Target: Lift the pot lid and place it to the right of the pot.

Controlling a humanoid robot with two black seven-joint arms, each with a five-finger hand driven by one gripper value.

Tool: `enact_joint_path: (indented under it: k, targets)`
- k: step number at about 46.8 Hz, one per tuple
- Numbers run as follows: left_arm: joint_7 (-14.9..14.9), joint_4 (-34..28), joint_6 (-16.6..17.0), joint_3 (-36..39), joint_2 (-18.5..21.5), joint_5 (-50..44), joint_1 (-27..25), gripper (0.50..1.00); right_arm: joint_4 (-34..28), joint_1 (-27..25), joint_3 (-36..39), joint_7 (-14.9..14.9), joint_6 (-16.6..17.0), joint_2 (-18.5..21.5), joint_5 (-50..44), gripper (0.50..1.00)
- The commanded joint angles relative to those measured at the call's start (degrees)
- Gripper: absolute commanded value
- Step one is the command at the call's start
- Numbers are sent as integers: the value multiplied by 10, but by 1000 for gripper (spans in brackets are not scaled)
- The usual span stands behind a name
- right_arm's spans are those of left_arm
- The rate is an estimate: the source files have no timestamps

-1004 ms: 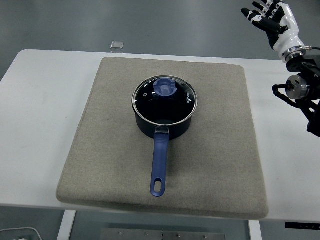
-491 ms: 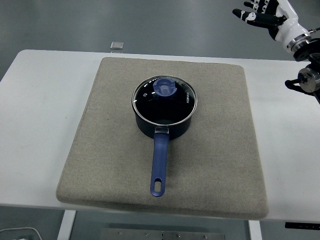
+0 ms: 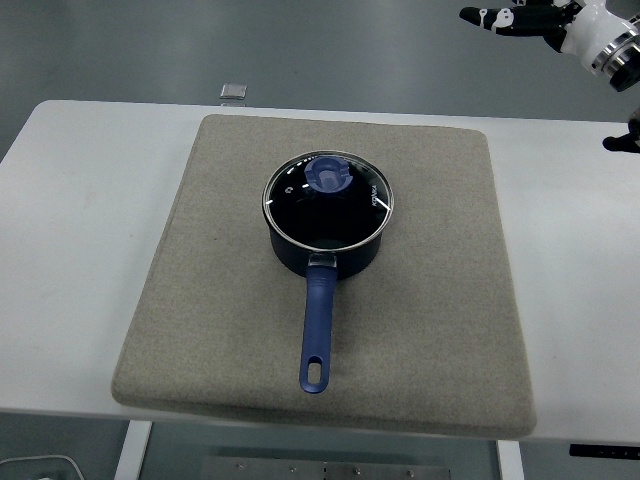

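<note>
A dark blue pot (image 3: 327, 240) stands in the middle of a beige mat (image 3: 430, 300), its blue handle (image 3: 316, 330) pointing toward the near edge. The glass lid (image 3: 328, 200) sits on the pot, and a blue knob (image 3: 328, 176) tops the lid. My right hand (image 3: 520, 17) is high at the top right corner, beyond the table's far edge and far from the pot. Its fingers are stretched out to the left and hold nothing. The left arm does not show.
The mat covers most of the white table (image 3: 70, 260). A small grey square object (image 3: 234, 90) lies at the table's far edge, left of centre. Bare mat stretches to the right of the pot.
My right hand has risen and moved toward the top right corner, with the forearm leaving the picture. Pot and lid have not moved.
</note>
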Motion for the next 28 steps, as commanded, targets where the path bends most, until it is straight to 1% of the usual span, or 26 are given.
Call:
enact_joint_path:
  k: [1,4,8,12,15,20,28]
  targets:
    - [0,0,0,0,0,0,0,1000,12,6,0,16,8,-4,-29,903]
    - [0,0,1,-1,0,0,0,1000,32,6,0,28,9,-12,-61,903]
    - [0,0,0,0,0,0,0,1000,65,6,0,29,8,-26,-108,903]
    - [0,0,1,0,0,0,0,1000,97,10,-1,29,12,-39,-134,903]
    - [0,0,0,0,0,0,0,1000,115,12,-1,29,18,-43,-146,903]
    - [0,0,0,0,0,0,0,1000,129,15,-2,29,24,-44,-159,903]
    - [0,0,0,0,0,0,0,1000,166,14,-2,29,28,-47,-209,903]
